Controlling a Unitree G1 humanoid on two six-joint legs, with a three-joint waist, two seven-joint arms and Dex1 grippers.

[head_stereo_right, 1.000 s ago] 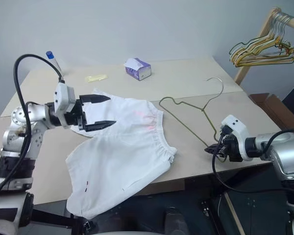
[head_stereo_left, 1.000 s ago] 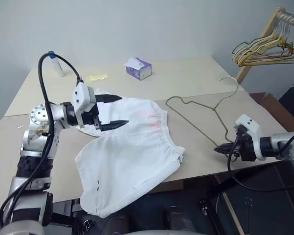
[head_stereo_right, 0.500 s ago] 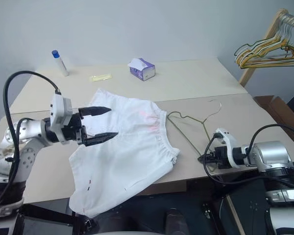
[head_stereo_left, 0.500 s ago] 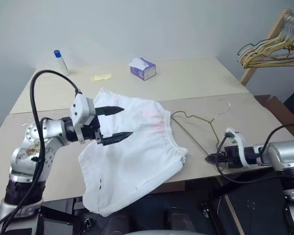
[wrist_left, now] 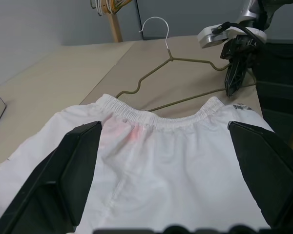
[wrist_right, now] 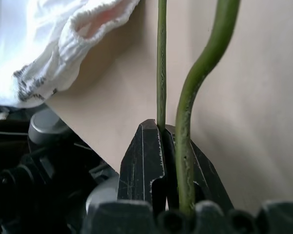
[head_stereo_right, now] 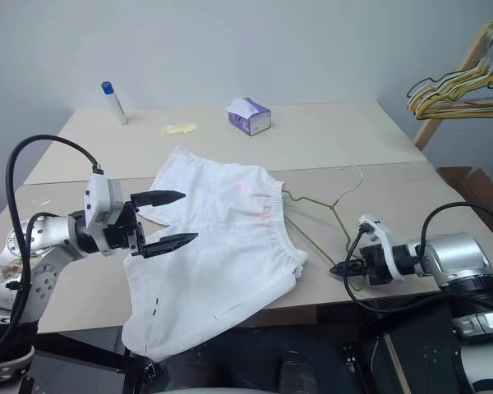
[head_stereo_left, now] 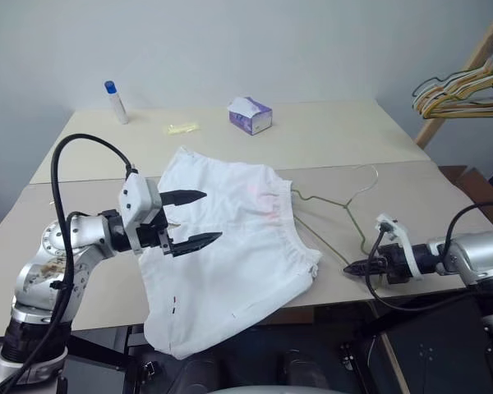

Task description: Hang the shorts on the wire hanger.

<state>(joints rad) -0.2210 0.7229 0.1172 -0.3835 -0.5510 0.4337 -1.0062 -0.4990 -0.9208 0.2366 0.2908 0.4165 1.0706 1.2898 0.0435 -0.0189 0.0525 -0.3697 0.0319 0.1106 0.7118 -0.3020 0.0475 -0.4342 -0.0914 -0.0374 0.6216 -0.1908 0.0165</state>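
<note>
The white shorts (head_stereo_left: 238,246) lie spread on the table, one leg hanging over the front edge, the gathered waistband toward the right. My left gripper (head_stereo_left: 211,217) hovers open over the shorts' left part with nothing between its fingers (wrist_left: 63,175). The wire hanger (head_stereo_left: 333,201) lies to the right of the waistband, hook pointing away from me. My right gripper (head_stereo_left: 350,268) is at the table's front edge, shut on the hanger's near corner. The right wrist view shows the green wire (wrist_right: 161,63) pinched between the closed jaws.
At the back of the table stand a purple tissue box (head_stereo_left: 251,115), a white bottle with a blue cap (head_stereo_left: 114,100) and a small yellow item (head_stereo_left: 181,128). A wooden rack with bunched hangers (head_stereo_left: 464,82) stands at the far right, beyond the table's edge.
The whole view has shifted. My left gripper has drawn back slightly over the shorts, still open. My right gripper has sunk a little toward the table edge, the hanger's corner still in its grip.
</note>
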